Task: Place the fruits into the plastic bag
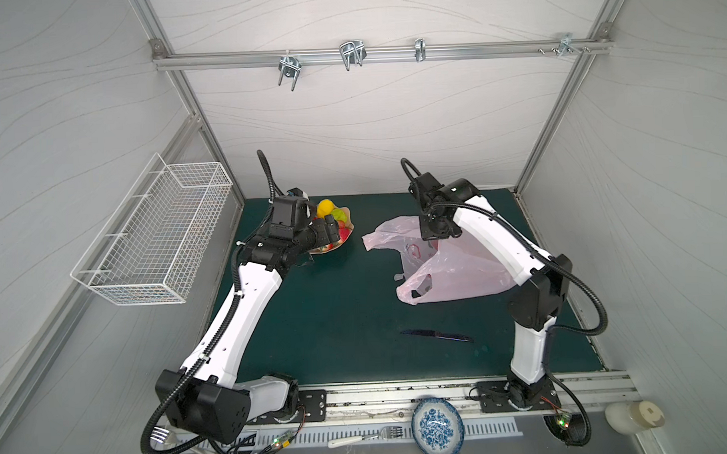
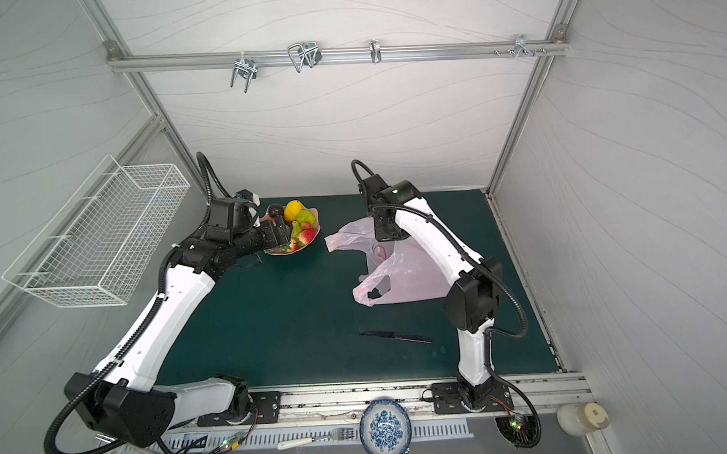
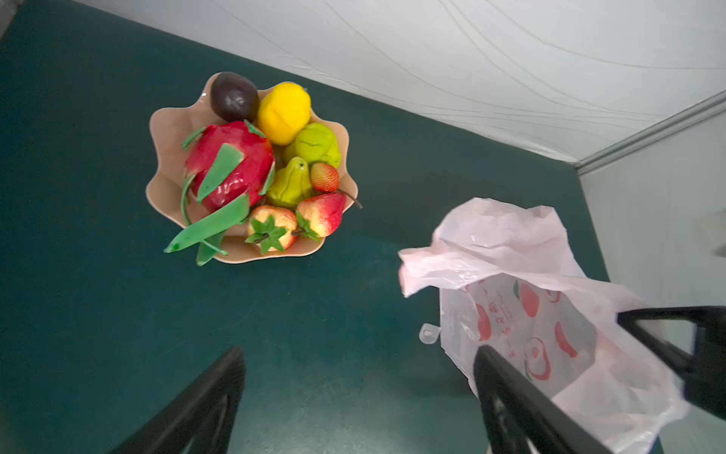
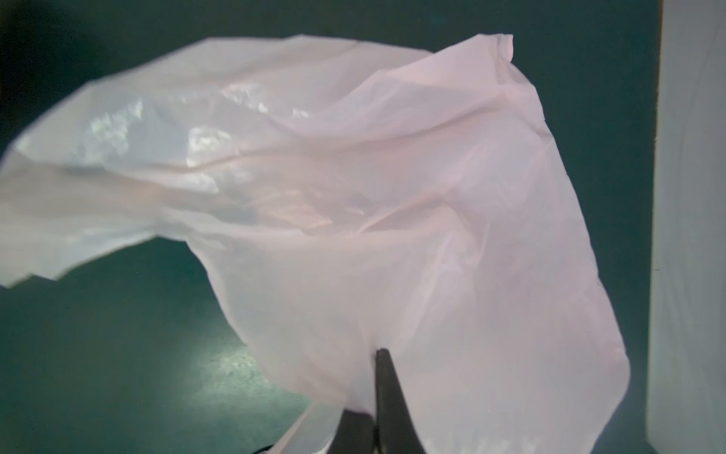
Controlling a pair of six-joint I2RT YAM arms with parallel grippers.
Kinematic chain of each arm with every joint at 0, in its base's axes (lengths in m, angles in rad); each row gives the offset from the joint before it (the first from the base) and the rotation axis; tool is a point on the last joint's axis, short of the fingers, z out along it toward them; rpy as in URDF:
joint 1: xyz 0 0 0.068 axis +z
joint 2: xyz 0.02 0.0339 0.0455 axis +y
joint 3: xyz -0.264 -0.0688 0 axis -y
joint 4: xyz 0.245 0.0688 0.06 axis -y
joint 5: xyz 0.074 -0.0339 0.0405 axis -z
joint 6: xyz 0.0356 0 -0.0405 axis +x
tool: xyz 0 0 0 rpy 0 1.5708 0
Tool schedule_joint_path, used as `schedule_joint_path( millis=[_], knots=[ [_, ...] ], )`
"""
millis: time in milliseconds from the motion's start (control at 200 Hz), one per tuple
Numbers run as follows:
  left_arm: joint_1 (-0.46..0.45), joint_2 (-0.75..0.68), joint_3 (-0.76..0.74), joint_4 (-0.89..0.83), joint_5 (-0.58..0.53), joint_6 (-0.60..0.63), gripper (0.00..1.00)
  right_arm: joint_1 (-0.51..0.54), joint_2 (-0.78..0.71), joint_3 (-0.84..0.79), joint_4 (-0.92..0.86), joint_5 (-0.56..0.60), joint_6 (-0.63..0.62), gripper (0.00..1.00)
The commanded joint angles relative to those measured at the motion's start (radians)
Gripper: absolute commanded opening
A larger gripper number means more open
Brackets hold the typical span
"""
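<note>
Pinching a fold of the plastic bag (image 4: 393, 196), the right gripper (image 4: 379, 353) is pressing its jaws together on the thin film. In both top views the bag is lying right of centre on the dark green mat (image 1: 335, 312), with one end raised under that arm. The left gripper (image 3: 358, 353) is hanging near the bowl (image 3: 169, 129) with its jaws wide apart and nothing between them. The bowl is sitting in the upper middle of both top views, left of the bag. All the fruits in view are resting in it, and none is showing inside the bag.

The step in hand looks like opening the bag's mouth. It would go best if the pinch took only one layer and rose slowly, so the mouth gapes toward the bowl. The film is translucent pale pink, crinkled and glossy, printed with red apples, and it probably slips and collapses easily.

The lemon (image 3: 283, 112) and the dark brown round fruit (image 3: 234, 96) are sitting at the scalloped rim, compact and rounded, so they are likely the easiest first picks. The dragon fruit (image 3: 230, 165) is bulky and shiny red, with flat green scales sticking out over the smooth peach-coloured edge.
</note>
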Motion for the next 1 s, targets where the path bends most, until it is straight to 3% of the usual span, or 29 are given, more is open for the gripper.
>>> schedule_joint_path(
  millis=[0,145,290,370,670,810,995],
  knots=[
    [-0.002,0.008,0.009,-0.004,0.054,-0.042,0.91,-0.069,-0.067,-0.007,0.108,-0.157,0.097,0.00],
    [-0.033,-0.001,-0.036,-0.032,0.054,-0.051,0.89,-0.144,-0.109,-0.068,0.209,-0.268,0.187,0.00],
    [-0.048,-0.021,-0.097,-0.002,0.087,-0.104,0.90,-0.166,-0.154,-0.163,0.303,-0.315,0.269,0.00],
    [-0.046,-0.002,-0.087,-0.052,0.050,-0.130,0.90,-0.173,-0.191,-0.234,0.374,-0.340,0.336,0.00],
    [0.077,0.045,-0.075,-0.155,-0.017,-0.215,0.91,-0.195,-0.222,-0.280,0.469,-0.350,0.418,0.00],
    [0.139,0.070,-0.090,-0.169,0.019,-0.262,0.91,-0.204,-0.209,-0.263,0.472,-0.373,0.410,0.00],
    [0.212,0.087,-0.176,-0.051,0.111,-0.331,0.86,-0.213,-0.209,-0.278,0.490,-0.409,0.405,0.00]
  ],
)
